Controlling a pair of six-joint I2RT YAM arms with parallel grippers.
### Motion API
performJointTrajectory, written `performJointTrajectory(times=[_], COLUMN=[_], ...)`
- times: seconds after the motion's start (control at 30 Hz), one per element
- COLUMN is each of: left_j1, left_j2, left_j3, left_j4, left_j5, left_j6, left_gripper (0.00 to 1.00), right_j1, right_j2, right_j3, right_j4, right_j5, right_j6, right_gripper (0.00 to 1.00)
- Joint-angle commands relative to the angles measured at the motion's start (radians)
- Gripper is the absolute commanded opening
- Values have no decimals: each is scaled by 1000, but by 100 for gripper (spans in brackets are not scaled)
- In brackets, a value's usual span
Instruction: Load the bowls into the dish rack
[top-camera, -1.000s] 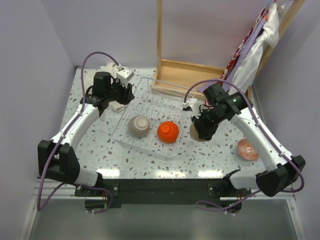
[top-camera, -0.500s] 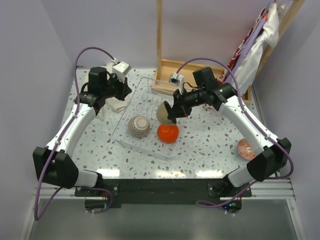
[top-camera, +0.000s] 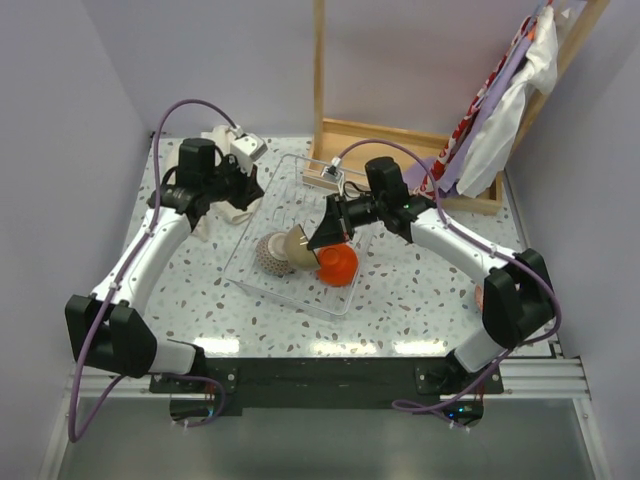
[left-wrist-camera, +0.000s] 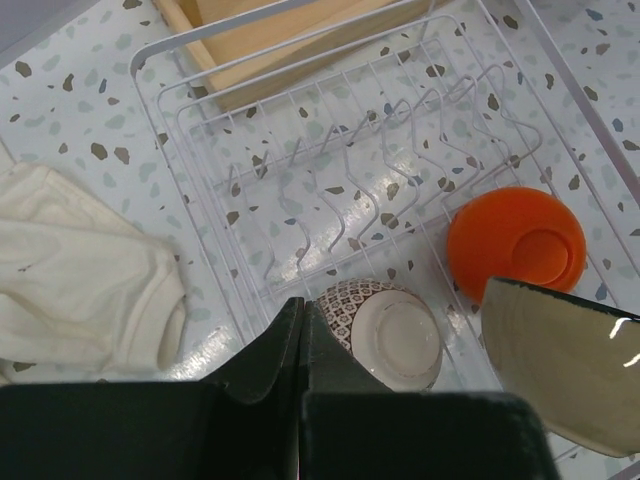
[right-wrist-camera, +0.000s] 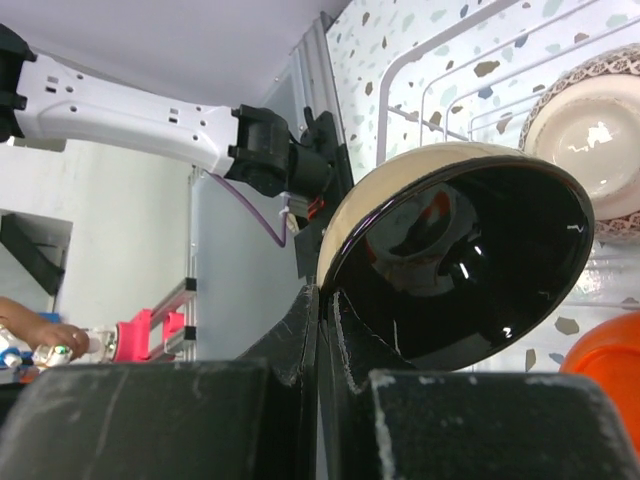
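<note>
In the last second we swung the right gripper (top-camera: 320, 238), pinching the tan bowl (top-camera: 297, 245) by its rim, from beside the rack (top-camera: 300, 160) to over it, between the patterned bowl (top-camera: 272, 255) and the orange bowl (top-camera: 338, 265). Our left gripper (left-wrist-camera: 303, 330) pressed together, empty. Only the lowering and release seemed left for this bowl.

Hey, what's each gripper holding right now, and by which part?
The right gripper pinches the dark brown bowl by its rim. The left gripper is shut, holding nothing.
</note>
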Motion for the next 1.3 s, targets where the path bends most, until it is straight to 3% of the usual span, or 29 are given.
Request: performJointTrajectory(times=[0.0, 0.23, 0.47, 0.67, 0.9, 1.03, 1.1, 1.27], left_j1=[6, 6, 6, 3, -5, -31, -54, -163], left_j2=[-61, -89, -89, -92, -193, -224, -227, -247], left_j3=[-45, -109, -103, -140, -273, -320, -333, -372], left_j4=[54, 23, -10, -102, -130, -208, -248, -215], left_j5=[74, 120, 123, 177, 180, 200, 209, 197], left_j6=[-11, 44, 70, 188, 398, 559, 622, 653], left_gripper=[0, 0, 0, 0, 0, 0, 0, 0], right_j1=[3, 15, 31, 68, 89, 91, 89, 88], right_j2=[8, 46, 89, 176, 328, 440, 511, 635], right_j3=[5, -51, -45, -15, 136, 281, 336, 522], right_j4=[180, 191, 71, -25, -407, -741, -873, -1390], right_j5=[-87, -155, -191, -216, -251, -268, -276, -290], right_j6=[62, 27, -76, -165, -494, -735, -910, -1374], right_gripper=[0, 0, 0, 0, 0, 0, 0, 0])
